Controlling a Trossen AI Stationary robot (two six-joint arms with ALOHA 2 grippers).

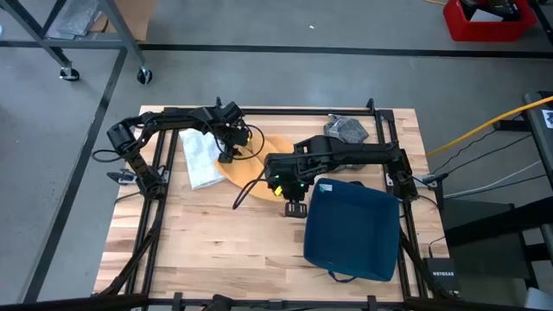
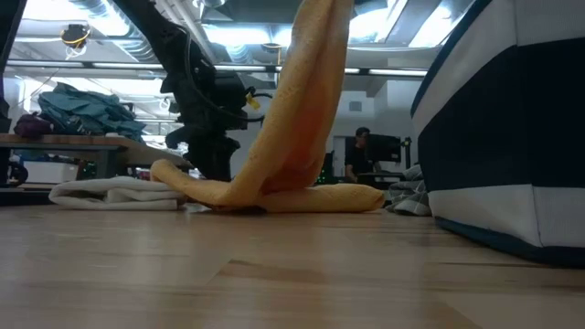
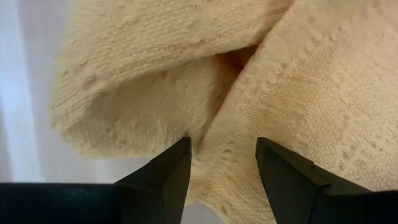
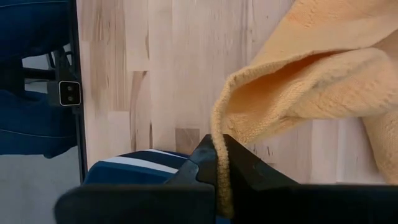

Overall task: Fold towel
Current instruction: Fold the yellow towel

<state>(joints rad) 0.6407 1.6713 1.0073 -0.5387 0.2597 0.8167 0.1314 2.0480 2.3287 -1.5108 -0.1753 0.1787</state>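
We see a soft yellow-orange towel (image 1: 259, 168) with a nubbly knit weave, lying near the middle of the wooden desk (image 1: 207, 246), between the 2 arms. Part of it rests flat and crumpled on the desk, and 1 edge is lifted up into a tall draped sheet, which the low view shows rising out of the picture's top. Its flat part runs roughly from the left arm's side toward the right arm's side, while the raised part stands nearly upright.

The right hand (image 4: 217, 155) is pinched tight on the towel's edge, holding that raised part above the desk. The left hand (image 3: 221, 165) stands part open at the towel's other end, 1 finger on each side of a fold of the cloth, with a gap visible beside each finger.

We count 1 yellow towel, 1 white cloth (image 1: 200, 160) just beside it near the left arm, 1 grey crumpled cloth (image 1: 346, 129) at the far edge, and 1 dark blue bag (image 1: 352, 229) on the right arm's side, with 2 arms in all
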